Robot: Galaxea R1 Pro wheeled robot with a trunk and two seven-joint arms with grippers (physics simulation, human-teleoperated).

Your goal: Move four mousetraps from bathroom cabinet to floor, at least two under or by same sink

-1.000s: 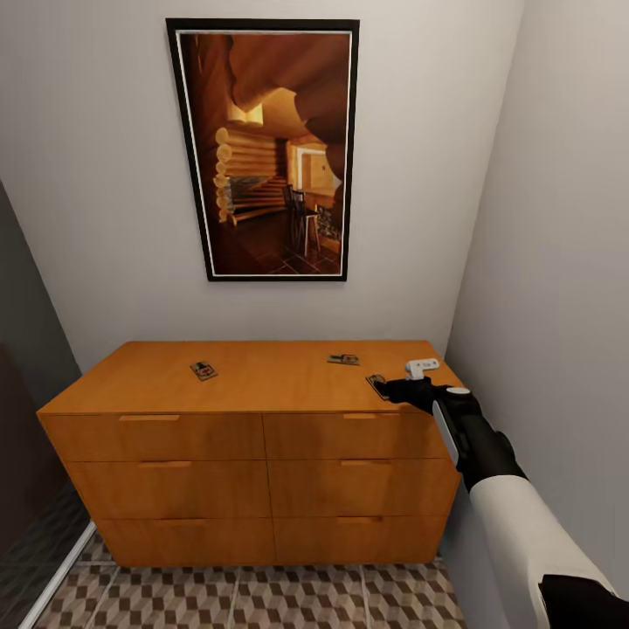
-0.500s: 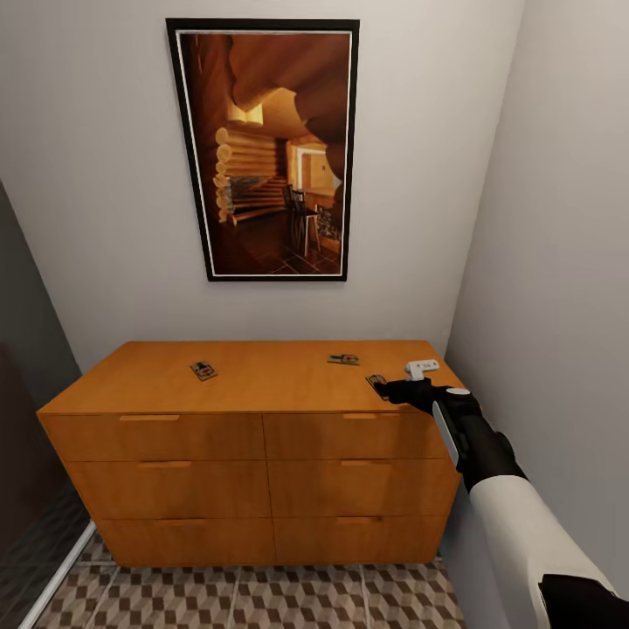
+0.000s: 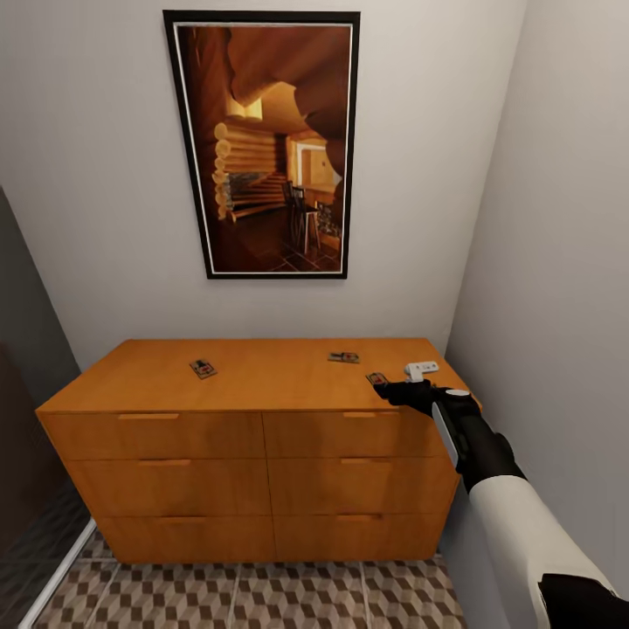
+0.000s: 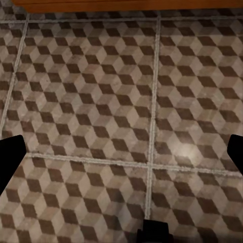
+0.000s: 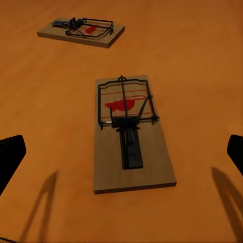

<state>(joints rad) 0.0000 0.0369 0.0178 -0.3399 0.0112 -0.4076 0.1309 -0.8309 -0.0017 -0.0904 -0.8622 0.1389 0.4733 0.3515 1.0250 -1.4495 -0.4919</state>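
Your right arm reaches forward from the lower right of the head view, its dark wrist over the right front corner of the cabinet [image 3: 262, 384]. The right gripper [image 3: 390, 390] sits just behind the nearest mousetrap [image 3: 376, 379]; in the right wrist view its fingertips [image 5: 11, 154] stand wide apart at the two frame edges, holding nothing, with that trap [image 5: 129, 132] lying flat on the orange top between them. A second trap [image 5: 82, 31] lies farther off; in the head view it sits near the back right of the top [image 3: 343, 357], and a third trap [image 3: 203, 369] lies well apart on the left half. There is a small white piece beside the gripper; what it is cannot be made out.

Your left gripper [image 4: 121, 152] points down at the bathroom floor [image 4: 101, 101], its fingers spread wide and empty, only their dark tips showing.

In the head view the gripper partly hides the nearest trap.

Compared with a moment ago, the head camera has shifted slightly; the arm has drawn back a little from the trap.
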